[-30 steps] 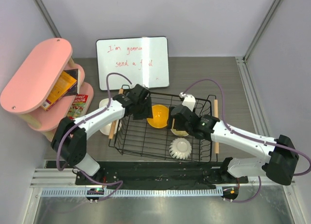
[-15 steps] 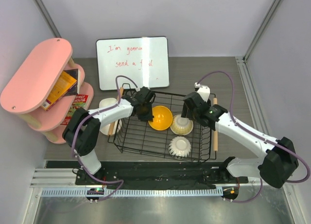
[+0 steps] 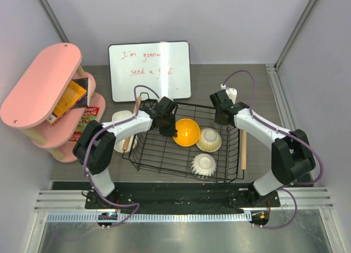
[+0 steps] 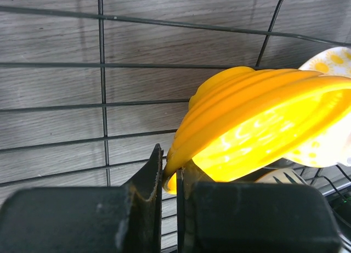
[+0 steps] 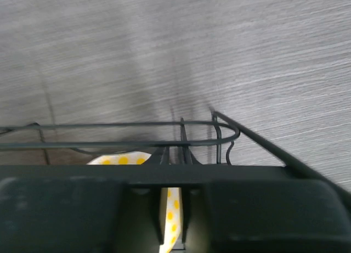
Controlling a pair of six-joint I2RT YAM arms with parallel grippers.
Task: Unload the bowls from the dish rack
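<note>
The black wire dish rack (image 3: 159,154) stands mid-table. My left gripper (image 3: 171,129) (image 4: 171,175) is shut on the left rim of the orange-yellow bowl (image 3: 187,132) (image 4: 258,118), which is tipped up inside the rack. Beside it on the right is a cream bowl with yellow dots (image 3: 209,140) (image 4: 329,146). My right gripper (image 3: 218,123) (image 5: 175,154) is closing at the wire rim (image 5: 172,209), at the rack's far right corner. A ribbed white bowl (image 3: 203,164) lies upside down near the rack's front.
White bowls (image 3: 117,121) sit on the table left of the rack. A whiteboard (image 3: 149,71) lies behind it, and a pink shelf (image 3: 41,91) with books stands at far left. Wooden handles (image 3: 243,149) run along both rack sides.
The left gripper has shut on the orange bowl's rim, the right is closing at the rack's wire rim. The right arm swung toward the rack's far right; the orange bowl shifted right.
</note>
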